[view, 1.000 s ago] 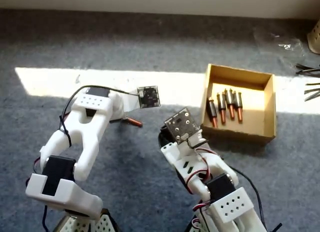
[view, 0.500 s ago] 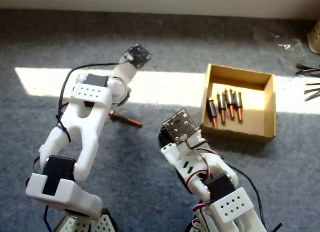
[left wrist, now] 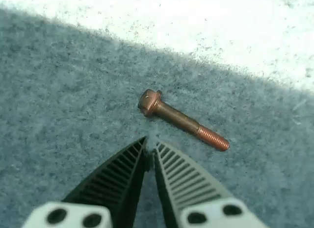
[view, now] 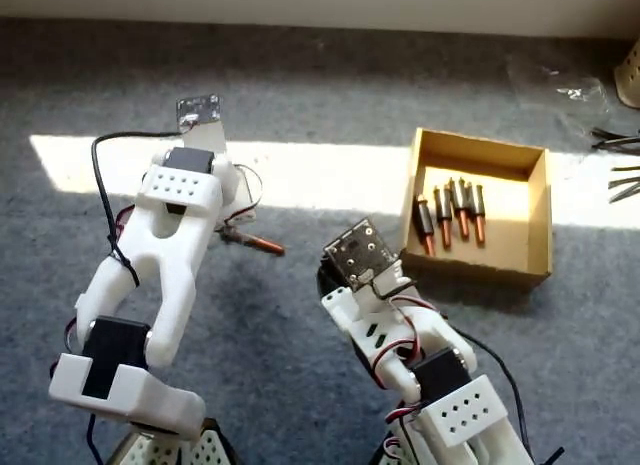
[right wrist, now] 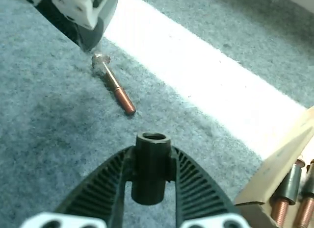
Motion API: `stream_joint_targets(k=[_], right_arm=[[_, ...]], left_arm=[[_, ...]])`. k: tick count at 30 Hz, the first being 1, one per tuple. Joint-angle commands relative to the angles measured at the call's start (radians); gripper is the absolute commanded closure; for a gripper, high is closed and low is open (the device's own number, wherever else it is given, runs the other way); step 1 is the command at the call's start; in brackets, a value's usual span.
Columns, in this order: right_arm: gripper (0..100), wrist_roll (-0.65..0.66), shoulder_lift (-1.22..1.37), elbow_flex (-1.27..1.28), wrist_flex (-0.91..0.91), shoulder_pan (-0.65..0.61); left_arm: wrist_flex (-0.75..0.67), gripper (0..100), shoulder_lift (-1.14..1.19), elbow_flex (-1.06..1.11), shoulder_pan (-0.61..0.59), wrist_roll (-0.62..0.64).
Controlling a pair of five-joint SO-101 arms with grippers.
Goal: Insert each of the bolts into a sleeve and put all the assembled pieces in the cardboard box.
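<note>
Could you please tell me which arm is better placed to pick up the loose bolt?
Left: the left gripper hovers empty beside the bolt; the right gripper holds a sleeve.

We identify the bolt [left wrist: 181, 119] as copper-coloured throughout. The sleeve [right wrist: 151, 171] is matte black. The left hand [left wrist: 150, 145] and the right hand [right wrist: 152, 153] have black fingers with a ribbed pattern, on white bases. The cardboard box [view: 475, 267] is tan; the assembled pieces [view: 444, 217] inside show dark grey bodies and copper ends. The worktop [view: 280, 355] is speckled grey, crossed by a pale sunlit band [view: 330, 175].
</note>
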Motion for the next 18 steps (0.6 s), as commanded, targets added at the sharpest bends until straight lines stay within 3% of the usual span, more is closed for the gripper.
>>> stream_joint_targets(k=[1,6,16,18], right_arm=[[99.4,0.012,-0.019,-0.008,-0.031,0.015],[99.4,0.012,-0.019,-0.008,-0.031,0.015],[99.4,0.014,-0.019,-0.008,-0.031,0.015],[99.4,0.014,-0.019,-0.008,-0.031,0.015]], left_arm=[[0.012,93,-0.041,-0.036,0.013,0.152],[0.006,85,-0.041,0.010,0.016,0.262],[-0.015,85,-0.039,0.024,0.012,0.269],[-0.068,85,-0.039,0.065,0.012,0.324]])
